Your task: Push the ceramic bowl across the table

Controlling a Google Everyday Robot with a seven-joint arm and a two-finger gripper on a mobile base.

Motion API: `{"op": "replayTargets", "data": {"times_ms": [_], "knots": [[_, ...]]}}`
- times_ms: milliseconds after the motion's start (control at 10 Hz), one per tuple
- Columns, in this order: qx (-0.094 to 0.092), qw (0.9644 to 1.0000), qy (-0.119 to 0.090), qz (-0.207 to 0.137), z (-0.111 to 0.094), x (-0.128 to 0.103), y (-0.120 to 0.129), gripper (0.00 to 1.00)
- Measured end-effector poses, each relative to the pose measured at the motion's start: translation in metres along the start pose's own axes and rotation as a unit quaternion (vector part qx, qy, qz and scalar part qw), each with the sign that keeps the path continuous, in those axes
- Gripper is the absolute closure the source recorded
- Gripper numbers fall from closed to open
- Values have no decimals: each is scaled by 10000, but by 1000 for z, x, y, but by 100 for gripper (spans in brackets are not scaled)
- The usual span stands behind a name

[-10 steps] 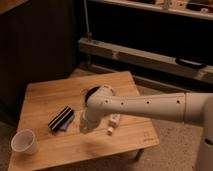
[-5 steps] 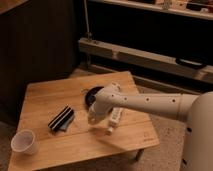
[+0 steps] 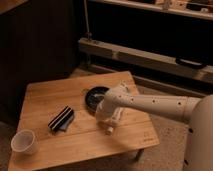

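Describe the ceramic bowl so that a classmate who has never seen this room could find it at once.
On the low light-wood table, look near the far right side, beside the white robot arm's gripper. The shallow round glossy black ceramic bowl sits there, wider than the small white cup and rounder than the flat black box.

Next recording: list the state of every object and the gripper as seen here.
ceramic bowl: upright on the table, partly hidden by the arm.
gripper: shut, empty, low over the table beside the bowl.
white cup: upright, front-left corner.
black flat object: lying flat, mid-table.

Closed hand by ceramic bowl
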Motion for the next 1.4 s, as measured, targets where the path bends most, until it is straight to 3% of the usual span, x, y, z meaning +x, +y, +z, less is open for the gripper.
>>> {"op": "replayTargets", "data": {"times_ms": [300,900,1400], "knots": [[18,9997,191,137,2,19,-1,100],[68,9985,508,164,0,46,-25,100],[-49,9970,674,369,3,67,-26,100]]}}
